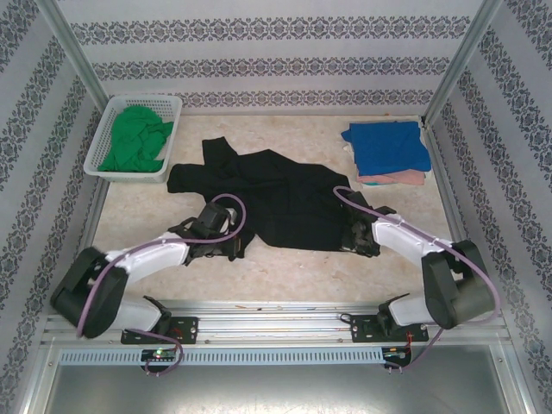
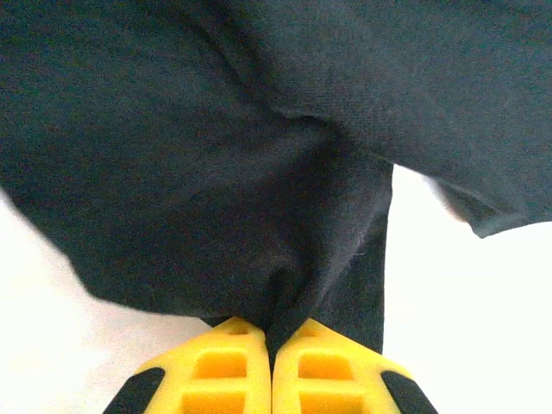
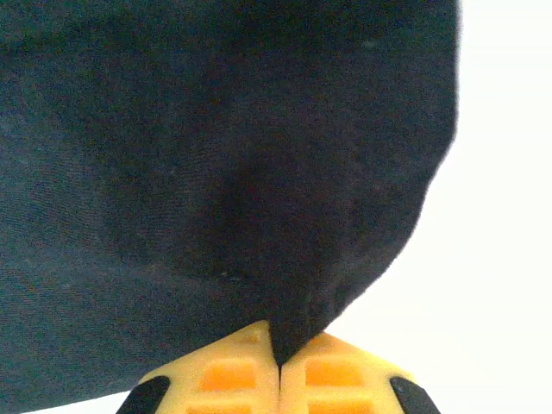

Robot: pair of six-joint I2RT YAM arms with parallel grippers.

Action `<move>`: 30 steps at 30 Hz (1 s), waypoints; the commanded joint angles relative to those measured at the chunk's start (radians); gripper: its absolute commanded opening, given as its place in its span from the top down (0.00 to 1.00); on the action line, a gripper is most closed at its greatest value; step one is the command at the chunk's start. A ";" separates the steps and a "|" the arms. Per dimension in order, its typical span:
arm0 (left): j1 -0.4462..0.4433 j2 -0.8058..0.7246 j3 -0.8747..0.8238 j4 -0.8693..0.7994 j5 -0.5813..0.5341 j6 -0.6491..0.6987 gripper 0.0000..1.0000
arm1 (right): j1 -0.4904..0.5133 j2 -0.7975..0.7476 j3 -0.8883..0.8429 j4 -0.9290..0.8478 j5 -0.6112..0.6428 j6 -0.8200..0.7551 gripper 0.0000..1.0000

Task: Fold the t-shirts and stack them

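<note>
Black t-shirt [image 1: 276, 194] lay crumpled and unevenly spread mid-table. Left gripper [image 2: 272, 336] was clamped on its near-left hem, right gripper [image 3: 278, 349] on its near-right hem. Blue t-shirt [image 1: 388, 145] sat folded at the far-right corner, green one [image 1: 134, 142] in the basket [image 1: 125, 174] at the far-left corner.

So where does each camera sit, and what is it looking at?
Top external: high behind the robot, looking down at the table; left arm and right arm show.
Left wrist: on the left arm, facing the black t-shirt; left gripper pinches it.
Right wrist: likewise; right gripper pinches it.
Shared: the black t-shirt.
</note>
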 commanded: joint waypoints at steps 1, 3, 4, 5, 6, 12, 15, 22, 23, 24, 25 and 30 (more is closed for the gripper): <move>-0.003 -0.215 0.084 -0.235 -0.131 -0.002 1.00 | -0.015 -0.126 0.061 -0.064 0.055 -0.056 1.00; -0.001 -0.329 0.149 -0.363 -0.202 -0.002 1.00 | -0.020 -0.221 0.093 -0.122 0.078 -0.090 1.00; -0.001 -0.382 0.190 -0.429 -0.239 0.006 1.00 | -0.023 -0.273 0.120 -0.157 0.089 -0.108 1.00; -0.001 -0.423 0.236 -0.487 -0.271 0.018 1.00 | -0.025 -0.324 0.154 -0.187 0.093 -0.126 1.00; -0.002 -0.455 0.275 -0.526 -0.296 0.027 1.00 | -0.025 -0.364 0.186 -0.208 0.096 -0.137 1.00; -0.002 -0.434 0.622 -0.682 -0.409 0.150 1.00 | -0.021 -0.471 0.446 -0.245 0.094 -0.207 1.00; -0.002 -0.385 0.808 -0.695 -0.430 0.227 1.00 | -0.019 -0.448 0.616 -0.250 0.069 -0.240 1.00; 0.005 -0.200 1.069 -0.597 -0.544 0.421 1.00 | -0.035 -0.261 0.912 -0.196 0.115 -0.285 1.00; 0.015 -0.160 1.103 -0.588 -0.544 0.447 1.00 | -0.045 -0.227 0.935 -0.179 0.100 -0.286 1.00; 0.029 -0.116 1.137 -0.582 -0.539 0.467 1.00 | -0.057 -0.185 0.964 -0.164 0.081 -0.288 1.00; 0.045 -0.080 1.170 -0.589 -0.526 0.483 1.00 | -0.065 -0.151 0.997 -0.166 0.075 -0.292 1.00; 0.119 -0.024 1.272 -0.608 -0.454 0.507 1.00 | -0.089 -0.093 1.069 -0.166 0.075 -0.325 1.00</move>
